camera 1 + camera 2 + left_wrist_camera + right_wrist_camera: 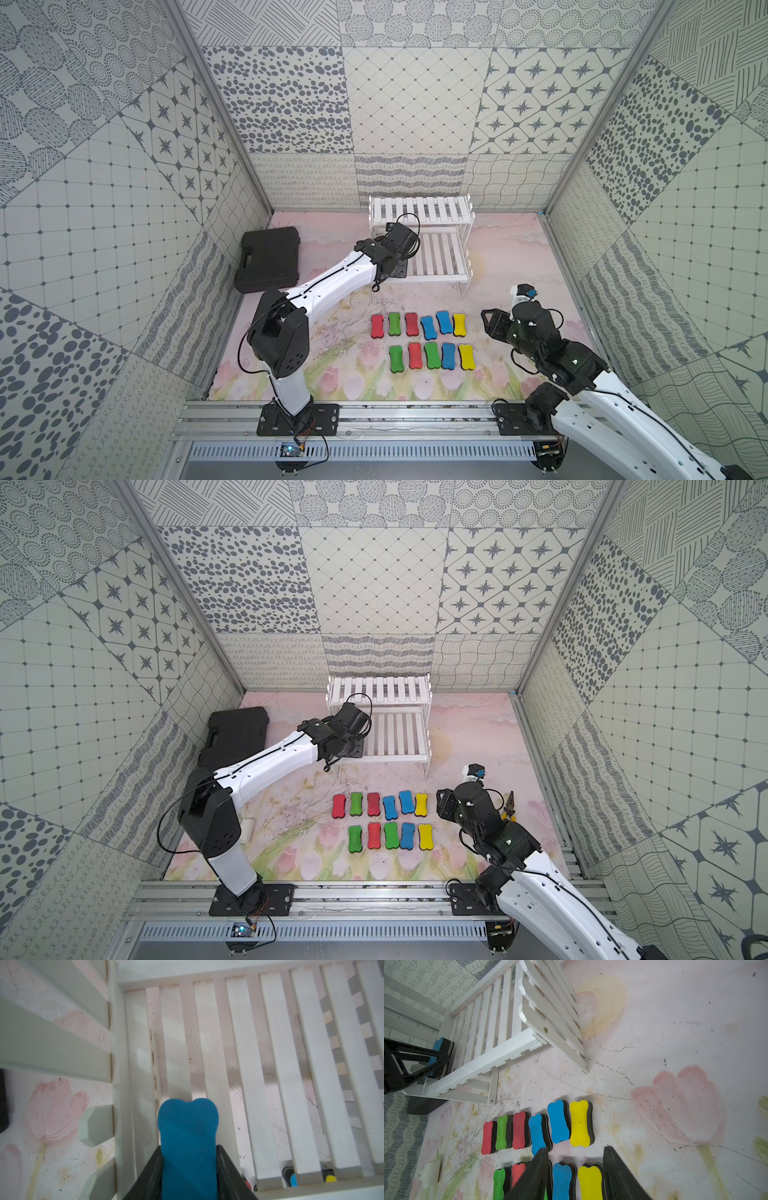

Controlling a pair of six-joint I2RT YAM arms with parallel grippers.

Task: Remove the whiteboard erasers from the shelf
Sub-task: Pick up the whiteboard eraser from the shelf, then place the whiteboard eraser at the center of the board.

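Eleven erasers [432, 355] line the worktop [353, 374] at lower centre; left gripper [189, 1147] clasps the last blue eraser [188, 1124] on the shelf [440, 253], right gripper [576, 1150] spread and empty.

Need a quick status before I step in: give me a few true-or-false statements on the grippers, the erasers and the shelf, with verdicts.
1. The left gripper is closed on a blue eraser at the lower tier of the shelf. True.
2. Twelve erasers lie on the mat. False: the mat holds eleven, six in the far row and five in the near row.
3. The right gripper holds a yellow eraser. False: the right gripper is open and empty to the right of the rows.
4. No eraser shows on the upper tier. True.
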